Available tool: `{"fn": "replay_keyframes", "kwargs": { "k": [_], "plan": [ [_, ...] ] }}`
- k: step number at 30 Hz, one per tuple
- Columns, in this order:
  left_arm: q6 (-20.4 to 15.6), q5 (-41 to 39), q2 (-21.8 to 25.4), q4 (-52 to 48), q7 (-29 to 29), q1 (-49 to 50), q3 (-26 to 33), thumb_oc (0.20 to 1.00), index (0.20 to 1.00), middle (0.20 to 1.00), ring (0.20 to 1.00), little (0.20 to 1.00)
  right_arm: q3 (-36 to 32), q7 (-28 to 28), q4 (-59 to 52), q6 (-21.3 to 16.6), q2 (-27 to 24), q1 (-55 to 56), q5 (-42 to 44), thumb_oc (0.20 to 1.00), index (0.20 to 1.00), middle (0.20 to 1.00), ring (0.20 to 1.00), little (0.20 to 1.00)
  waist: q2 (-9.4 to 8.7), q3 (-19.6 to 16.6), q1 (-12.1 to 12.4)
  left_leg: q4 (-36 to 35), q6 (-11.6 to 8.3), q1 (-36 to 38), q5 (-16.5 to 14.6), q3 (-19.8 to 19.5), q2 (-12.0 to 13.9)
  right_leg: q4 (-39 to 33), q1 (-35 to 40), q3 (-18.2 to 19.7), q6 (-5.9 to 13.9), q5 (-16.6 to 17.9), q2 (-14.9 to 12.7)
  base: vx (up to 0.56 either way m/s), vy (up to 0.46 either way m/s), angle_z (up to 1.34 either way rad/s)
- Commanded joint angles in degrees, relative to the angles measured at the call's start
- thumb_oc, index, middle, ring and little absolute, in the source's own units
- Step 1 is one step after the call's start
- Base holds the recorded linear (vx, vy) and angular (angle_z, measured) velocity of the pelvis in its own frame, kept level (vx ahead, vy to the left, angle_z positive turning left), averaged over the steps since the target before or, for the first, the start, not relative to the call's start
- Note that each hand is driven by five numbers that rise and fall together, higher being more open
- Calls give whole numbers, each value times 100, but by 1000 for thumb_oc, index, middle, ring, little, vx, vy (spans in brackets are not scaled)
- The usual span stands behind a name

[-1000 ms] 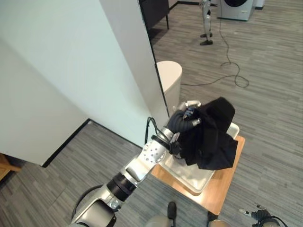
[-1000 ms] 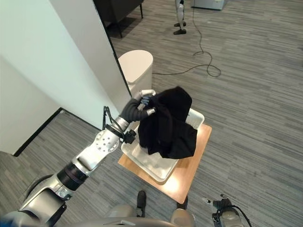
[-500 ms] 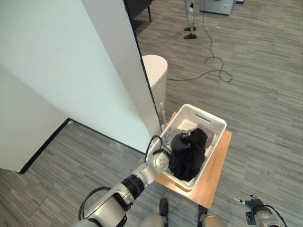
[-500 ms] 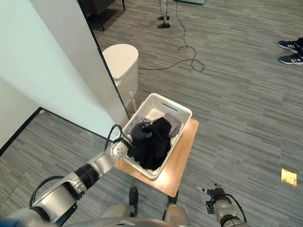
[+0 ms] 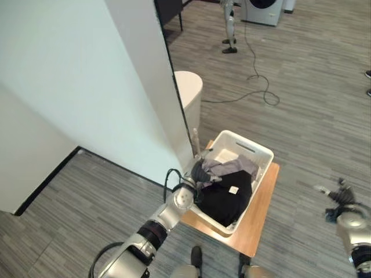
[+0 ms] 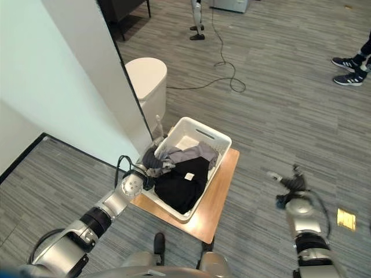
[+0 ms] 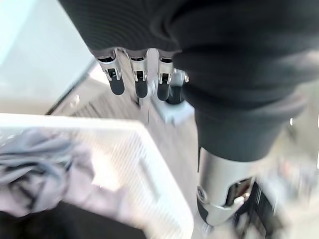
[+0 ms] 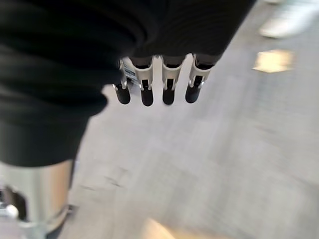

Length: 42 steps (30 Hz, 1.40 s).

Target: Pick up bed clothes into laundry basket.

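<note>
A white laundry basket point(image 5: 262, 169) stands on a small wooden table point(image 5: 258, 214). Inside it lie a black garment point(image 5: 223, 197) with a small white label and a grey garment point(image 5: 232, 167) behind it. My left hand point(image 5: 200, 172) hovers at the basket's left rim, beside the clothes. In its wrist view the left hand point(image 7: 140, 79) has straight fingers with nothing between them, above the basket's mesh wall point(image 7: 159, 184) and the grey garment point(image 7: 40, 154). My right hand point(image 6: 290, 182) is out to the right over the floor, and its fingers point(image 8: 168, 82) are straight and hold nothing.
A white wall point(image 5: 116, 87) ends in a corner right beside the basket's left side. A white cylindrical bin point(image 5: 188, 92) stands behind that corner. A cable point(image 5: 261, 92) trails over the grey plank floor. A person's shoes point(image 6: 348, 61) show at the far right.
The black garment, held up over the basket a second ago, now lies in it, and my left hand has let go and drawn back to the rim. My right hand has risen.
</note>
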Motion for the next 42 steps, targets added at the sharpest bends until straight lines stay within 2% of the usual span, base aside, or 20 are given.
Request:
{"fn": "replay_keyframes", "kwargs": {
  "k": [1,6,12,13,16,20,22,23,24,25,26,30,31,32,33,34,36,38,40,42],
  "plan": [
    [-456,-1186,-95,-82,194,-634,84,1000,1000,1000,1000,1000,-271,-294,-241,-112,-522,-58,-241,1000,1000,1000,1000,1000,-119,-106,174,25,-432,-71,28,-15,384,102,655,-294,567,-491,-438,21,-31,9],
    [-697,-1915,220,-982,191,-177,717,1000,1000,1000,1000,1000,-471,-266,-965,-230,-680,58,-265,1000,1000,1000,1000,1000,-132,-138,349,25,-456,-56,62,-93,381,102,736,-367,542,-511,-411,2,-35,5],
    [-791,-2342,561,-1773,-292,867,1199,1000,1000,1000,1000,1000,-389,119,-993,-409,-866,-51,-86,1000,1000,1000,1000,1000,-94,-110,849,25,-578,-206,278,-419,376,102,874,-666,441,-612,-331,-40,-89,20],
    [-797,-2433,651,-1940,-479,1179,1275,1000,1000,1000,1000,1000,-424,263,-910,-447,-1035,-42,-35,1000,1000,1000,1000,1000,-74,-59,1056,25,-640,-319,396,-596,374,102,920,-816,394,-667,-283,-68,-120,53],
    [-785,-2493,691,-2047,-572,1390,1324,1000,1000,1000,1000,1000,-439,345,-849,-474,-1155,-38,-9,1000,1000,1000,1000,1000,-50,-51,1142,25,-688,-382,463,-729,373,102,953,-942,368,-704,-249,-56,-103,62],
    [-849,-2723,827,-2696,-896,2207,1533,1000,1000,1000,1000,1000,-276,351,-1589,-521,-1194,-204,-563,1000,1000,1000,1000,1000,222,95,1592,25,-845,-658,792,-1054,355,102,984,-1231,291,-830,-134,-117,-43,61],
    [-922,-2837,799,-2690,-924,2217,1479,1000,1000,1000,1000,1000,124,227,-1578,-561,-1226,-839,-637,1000,1000,1000,1000,1000,321,275,1731,80,-902,-761,945,-940,383,102,979,-1318,251,-832,-172,-179,-2,49],
    [-944,-2886,793,-2675,-929,2175,1477,1000,1000,1000,1000,1000,285,189,-1629,-592,-1176,-978,-666,1000,1000,1000,1000,1000,324,357,1735,232,-874,-769,908,-599,442,102,948,-1391,225,-815,-237,-122,16,42],
    [-944,-2889,787,-2674,-931,2168,1494,1000,1000,1000,1000,1000,311,183,-1613,-594,-1177,-1017,-667,1000,1000,1000,1000,1000,324,359,1720,263,-857,-811,919,-601,431,102,923,-1393,232,-784,-246,-349,-53,77],
    [-985,-2979,824,-2706,-986,2167,1578,1000,1000,1000,1000,1000,590,92,-1734,-577,-910,-1227,-737,1000,1000,1000,1000,1000,220,450,1576,1119,-583,-811,347,253,627,102,655,-1566,159,-664,-455,-359,-80,99],
    [-1017,-3035,848,-2742,-1069,2205,1616,1000,1000,1000,1000,1000,622,86,-1828,-594,-819,-1234,-749,1000,1000,1000,1000,1000,193,465,1519,1484,-557,-744,210,386,686,102,533,-1630,112,-618,-514,-410,-118,125],
    [-1005,-3351,891,-2839,-1381,2409,1683,1000,1000,1000,1000,1000,440,41,-2281,-557,-212,-710,-957,1000,1000,1000,1000,1000,98,487,1246,3038,-602,-626,-191,262,869,102,435,-1957,-8,-442,-723,-162,-38,83],
    [-988,-3390,876,-2868,-1375,2370,1680,1000,1000,1000,1000,1000,479,20,-2357,-537,-24,-644,-1074,1000,1000,1000,1000,1000,109,476,1132,3071,-631,-485,-180,418,1084,102,428,-2085,13,-385,-801,-150,38,60],
    [-988,-3390,877,-2869,-1375,2371,1680,1000,1000,1000,1000,1000,479,20,-2359,-536,-23,-643,-1074,1000,1000,1000,1000,1000,110,478,1130,3072,-631,-483,-181,416,1085,102,432,-2087,13,-386,-800,-119,196,31],
    [-978,-3371,880,-2907,-1353,2233,1653,1000,1000,1000,1000,1000,568,30,-2499,-513,219,-538,-1263,1000,1000,1000,1000,1000,195,341,918,2728,-726,-60,-175,713,1532,102,387,-2225,104,-353,-879,-72,235,30],
    [-970,-3338,886,-2916,-1361,2184,1637,1000,1000,1000,1000,1000,598,41,-2578,-488,305,-461,-1378,1000,1000,1000,1000,1000,234,267,809,2390,-785,209,-83,928,1669,102,391,-2300,150,-310,-895,-74,352,58],
    [-924,-3324,856,-2888,-1350,1764,1454,1000,1000,1000,1000,1000,487,-13,-2810,-466,518,-137,-1562,1000,1000,1000,1000,1000,242,-9,287,1213,-1038,799,534,2191,2296,165,414,-2755,293,-70,-1203,-67,400,86],
    [-862,-3310,818,-2803,-1313,1482,1260,1000,1000,1000,1000,1000,370,-73,-2934,-434,656,167,-1657,1000,1000,1000,1000,1000,291,-216,-15,450,-1140,1088,795,2762,2338,193,441,-3009,397,51,-1284,-58,284,166],
    [-814,-3287,793,-2803,-1326,1346,1073,1000,1000,1000,1000,1000,398,-102,-2960,-412,762,280,-1778,1000,1000,1000,1000,1000,305,-341,-199,161,-1156,1126,645,3016,2240,221,379,-3097,444,224,-1373,-18,257,135],
    [-804,-3244,804,-2795,-1364,1315,925,1000,1000,1000,1000,1000,464,-120,-3100,-366,908,370,-1920,1000,1000,1000,1000,1000,279,-382,-258,121,-1041,1011,312,2888,2002,240,262,-3061,569,433,-1495,-28,327,46]
  ]
}}
